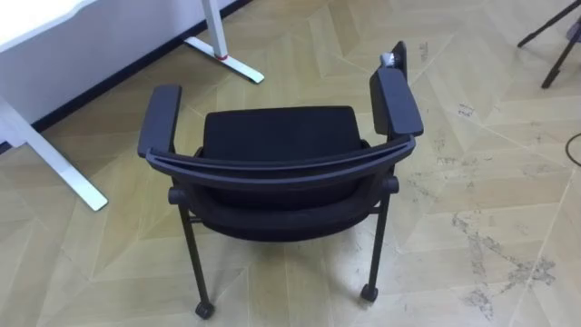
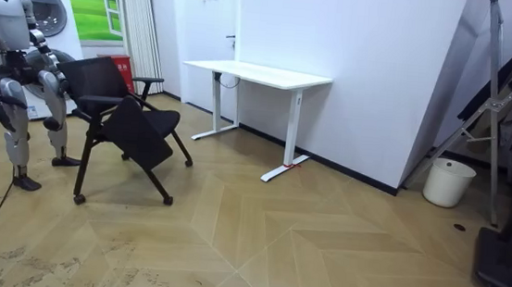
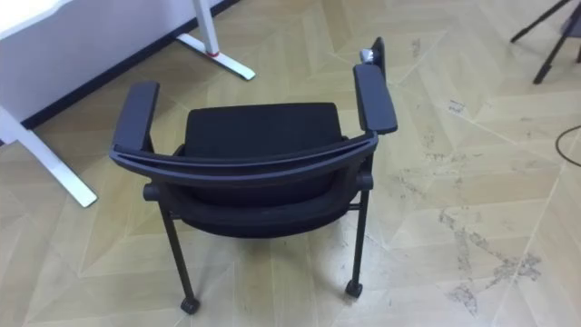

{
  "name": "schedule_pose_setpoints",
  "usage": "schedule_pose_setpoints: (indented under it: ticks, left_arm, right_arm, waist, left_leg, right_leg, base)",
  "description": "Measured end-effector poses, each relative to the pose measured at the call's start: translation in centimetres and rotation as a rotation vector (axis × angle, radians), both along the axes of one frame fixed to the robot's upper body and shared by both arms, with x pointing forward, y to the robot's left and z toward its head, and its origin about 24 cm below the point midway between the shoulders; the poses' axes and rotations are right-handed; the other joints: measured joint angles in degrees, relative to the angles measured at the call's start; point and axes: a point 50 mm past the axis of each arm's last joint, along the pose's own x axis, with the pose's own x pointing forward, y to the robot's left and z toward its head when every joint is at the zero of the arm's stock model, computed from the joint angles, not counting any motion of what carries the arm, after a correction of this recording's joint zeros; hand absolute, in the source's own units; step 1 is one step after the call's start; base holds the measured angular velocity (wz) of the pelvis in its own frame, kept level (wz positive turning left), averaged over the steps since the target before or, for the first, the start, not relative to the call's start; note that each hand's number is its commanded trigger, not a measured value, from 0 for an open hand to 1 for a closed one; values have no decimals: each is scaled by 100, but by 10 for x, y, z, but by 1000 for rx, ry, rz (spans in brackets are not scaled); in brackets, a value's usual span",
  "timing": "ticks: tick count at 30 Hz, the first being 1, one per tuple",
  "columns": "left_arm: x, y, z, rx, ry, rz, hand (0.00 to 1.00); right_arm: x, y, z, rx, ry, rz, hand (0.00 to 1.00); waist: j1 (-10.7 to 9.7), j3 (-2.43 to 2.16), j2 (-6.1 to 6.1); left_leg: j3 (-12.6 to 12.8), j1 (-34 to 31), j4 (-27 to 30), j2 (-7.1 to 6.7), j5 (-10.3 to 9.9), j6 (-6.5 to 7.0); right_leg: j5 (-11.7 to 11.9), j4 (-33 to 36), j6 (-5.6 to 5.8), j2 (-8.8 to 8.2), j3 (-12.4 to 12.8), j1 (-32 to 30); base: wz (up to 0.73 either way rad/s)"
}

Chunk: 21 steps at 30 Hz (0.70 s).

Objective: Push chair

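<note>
Hands (image 2: 50, 70): in the room view they sit close to my body, too small for me to tell whether either is open or closed. Neither is gripping anything.

Just ahead of them is the chair (image 1: 272, 195), black, with its back turned to me. I stand right behind it.
- Backrest (image 1: 272, 170): the part nearest the hands, a curved top rail running across my front.
- Seat (image 1: 277, 132): just beyond the backrest.
- Left armrest (image 1: 161, 118) and right armrest (image 1: 397, 100): they reach away from me on either side of the seat.
- Castors (image 1: 205, 310): on the two rear legs, resting on the floor (image 1: 508, 118), which is pale wood laid in a herringbone pattern.

Further out, ahead and to the left of the hands, stands a white desk (image 2: 258, 72). One of its flat feet (image 1: 227, 59) lies just past the left armrest, clear of the chair.

To the right of the hands are grey scuff marks (image 1: 495, 254) on the boards, beside the chair's right rear leg. Well beyond those, to the far right, are dark tripod legs (image 1: 554, 41).
</note>
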Motion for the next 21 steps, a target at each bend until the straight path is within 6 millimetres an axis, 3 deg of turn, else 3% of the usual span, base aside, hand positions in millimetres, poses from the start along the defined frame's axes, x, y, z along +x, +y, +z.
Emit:
schedule_pose_setpoints:
  ticks: [21]
  left_arm:
    - [-8, 3, 0, 23, 11, 49, 0]
  right_arm:
    - [-2, -8, 0, -83, 37, -45, 0]
  waist:
    - [-9, 8, -10]
  left_leg:
    - [0, 3, -16, -5, 0, 0]
  right_leg:
    - [-1, -12, 2, 3, 13, 1]
  base:
    - [0]
